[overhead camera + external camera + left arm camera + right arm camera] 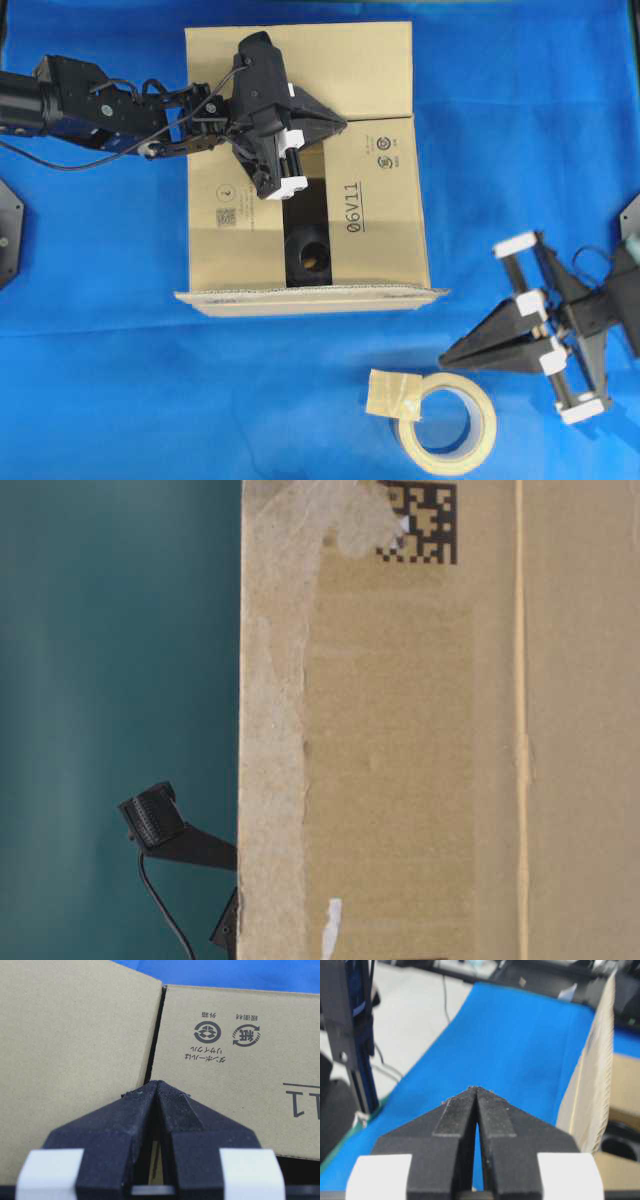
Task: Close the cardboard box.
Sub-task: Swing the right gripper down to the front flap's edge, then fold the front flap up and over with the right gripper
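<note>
The cardboard box [305, 160] sits on the blue-covered desk [110, 350], left of centre in the overhead view. It fills most of the table-level view too, showing a QR code and old tape. Corrugated board like this should be light and stiff, hinging only along its creases, so I judge the flaps are better pushed flat near their free edges than pinched. The far flap and the two side flaps lie nearly flat; the near flap [310, 296] stands up.

Between the side flaps a dark gap remains, showing a black insert with a round hole [310, 255]; nothing else is visible inside.

The left gripper [335, 124] rests over the flap seam, fingers pressed together and empty. The right gripper [450, 356] hangs beside the tape roll [445, 420], fingers likewise together and empty.
</note>
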Motion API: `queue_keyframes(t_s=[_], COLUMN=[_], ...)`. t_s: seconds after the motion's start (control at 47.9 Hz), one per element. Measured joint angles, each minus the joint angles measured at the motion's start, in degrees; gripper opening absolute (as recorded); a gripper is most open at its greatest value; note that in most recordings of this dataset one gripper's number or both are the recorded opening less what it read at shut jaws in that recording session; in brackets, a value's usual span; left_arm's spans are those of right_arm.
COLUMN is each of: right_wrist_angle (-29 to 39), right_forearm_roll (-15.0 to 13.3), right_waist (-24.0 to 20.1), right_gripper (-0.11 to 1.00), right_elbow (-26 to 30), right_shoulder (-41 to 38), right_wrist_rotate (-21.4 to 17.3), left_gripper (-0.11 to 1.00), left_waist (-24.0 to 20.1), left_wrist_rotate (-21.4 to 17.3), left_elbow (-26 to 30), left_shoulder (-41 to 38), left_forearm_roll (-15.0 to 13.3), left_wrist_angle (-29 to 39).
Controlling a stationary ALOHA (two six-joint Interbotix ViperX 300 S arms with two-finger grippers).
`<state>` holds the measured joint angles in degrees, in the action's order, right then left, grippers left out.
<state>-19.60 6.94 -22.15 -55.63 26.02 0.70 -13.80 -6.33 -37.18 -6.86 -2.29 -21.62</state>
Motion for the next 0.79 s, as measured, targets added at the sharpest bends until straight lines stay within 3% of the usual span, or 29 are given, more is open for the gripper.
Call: queue_keyframes(t_s=[0.376, 0.794], right_wrist_angle=[-0.62, 2.37], right_forearm_roll=[0.00, 1.58], right_waist=[1.14, 15.82], right_gripper=[0.00, 0.00], right_elbow=[-0.18, -1.14], right_shoulder=[-3.96, -2.81], right_wrist_rotate=[0.09, -0.62], left_gripper=[0.00, 0.00], left_waist=[0.00, 0.00], left_wrist_rotate=[-0.09, 0.18], left_elbow=[0.00, 0.00], left_shoulder=[0.00, 0.00], left_forearm_roll=[0.00, 0.00], left_wrist_angle=[0.00, 0.00])
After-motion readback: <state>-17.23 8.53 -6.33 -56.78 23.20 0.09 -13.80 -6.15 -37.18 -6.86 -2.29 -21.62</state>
